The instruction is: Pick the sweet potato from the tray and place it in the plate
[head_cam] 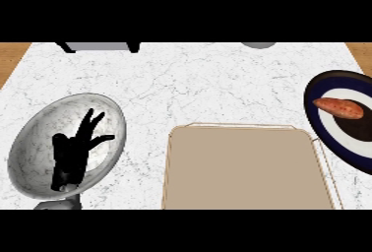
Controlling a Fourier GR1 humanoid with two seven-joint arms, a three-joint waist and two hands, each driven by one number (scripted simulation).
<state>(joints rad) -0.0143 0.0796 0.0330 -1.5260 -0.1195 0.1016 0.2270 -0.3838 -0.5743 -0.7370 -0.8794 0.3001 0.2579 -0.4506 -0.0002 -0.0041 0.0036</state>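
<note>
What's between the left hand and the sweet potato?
Head view: the tan tray's far edge and white counter lie between left hand and sweet potato.

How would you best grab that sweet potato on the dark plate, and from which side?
Probably around its thick middle, coming straight down from above. The sweet potato lies flat on the plate, slanting from upper left to lower right in the head view, with narrower ends. Fingers and thumb would sit best across its two long sides.

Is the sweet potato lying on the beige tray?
No, the sweet potato lies on the dark blue plate at the right, and the tray holds nothing.
</note>
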